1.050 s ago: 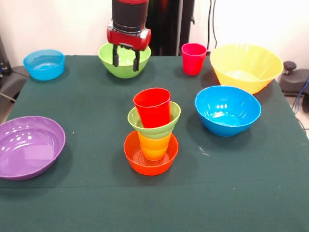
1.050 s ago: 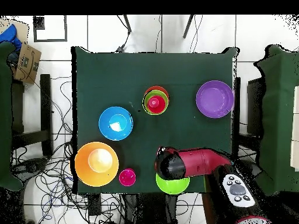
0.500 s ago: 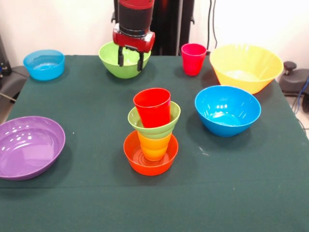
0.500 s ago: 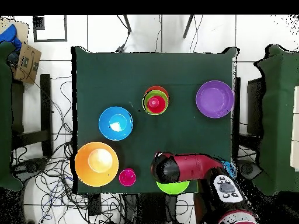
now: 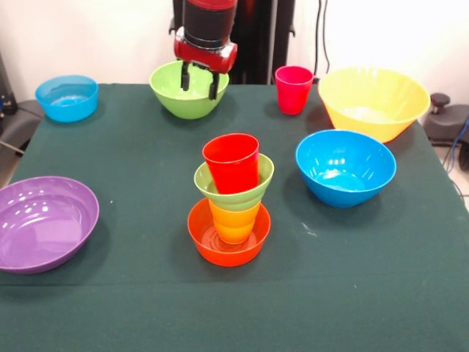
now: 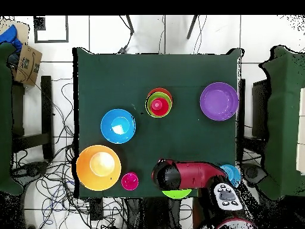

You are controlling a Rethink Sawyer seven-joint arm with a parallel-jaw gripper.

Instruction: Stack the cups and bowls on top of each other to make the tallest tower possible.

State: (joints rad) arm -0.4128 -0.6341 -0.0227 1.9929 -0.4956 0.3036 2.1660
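End effector poised over the far green bowl, two dark fingers spread apart and pointing down at its right rim, gripping nothing. Judged to be lining up on that bowl as the next piece, not yet clamped on it.

Nearer, at mid tabletop: the tower, four pieces high, small orange bowl at the base, yellow-orange cup standing in it, small green bowl on that, red cup on top. Upright, leaning a little at most.

Still loose and well apart from the tower: pink-magenta cup at far centre-right, large yellow bowl far right, blue bowl right of the tower, small light-blue bowl at the far left corner, wide purple bowl at near left.

So roughly four of ten placed; six left, mostly wide bowls that look awkward to seat on a narrow cup
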